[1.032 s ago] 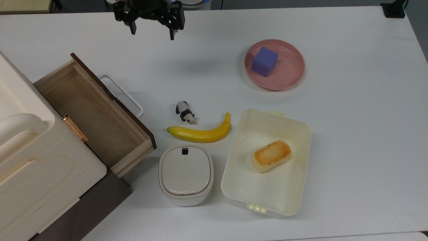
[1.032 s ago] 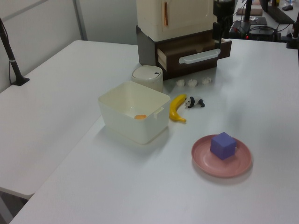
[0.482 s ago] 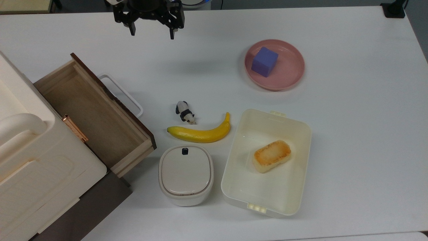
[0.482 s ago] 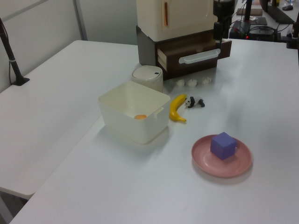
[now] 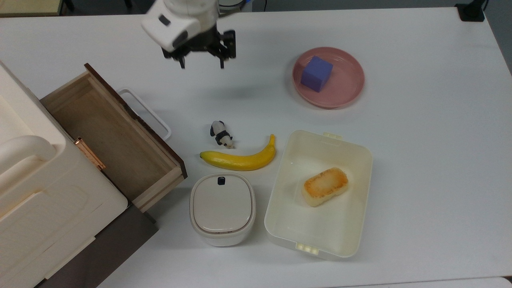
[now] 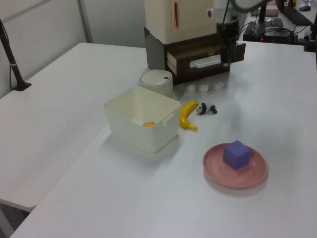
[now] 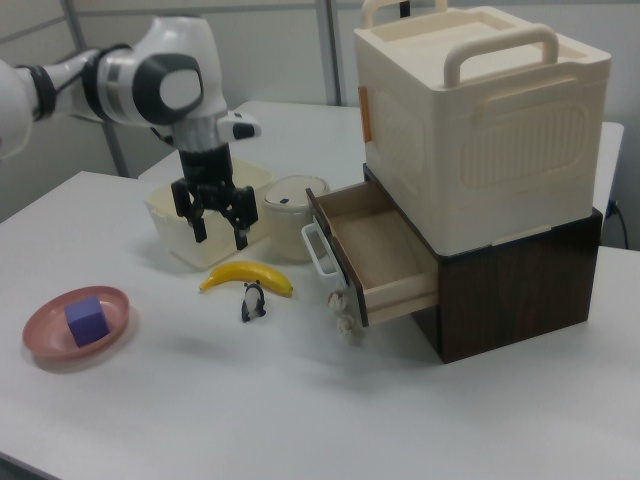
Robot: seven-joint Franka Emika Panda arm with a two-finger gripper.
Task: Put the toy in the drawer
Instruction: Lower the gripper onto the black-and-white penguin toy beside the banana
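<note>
we log: toy (image 5: 221, 135) black-and-white | banana (image 5: 240, 157) yellow | cube (image 5: 316, 73) purple | plate (image 5: 348, 90) pink | tabletop (image 5: 420, 120) white

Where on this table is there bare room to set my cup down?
Bare tabletop lies right of the pink plate and tub in the top view. It is crowded around the panda, banana and lidded pot beside the open drawer.

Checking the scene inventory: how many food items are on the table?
2: a banana lying on the table beside the panda toy, and a toasted bread piece inside the cream tub. The lidded container could hide more.
</note>
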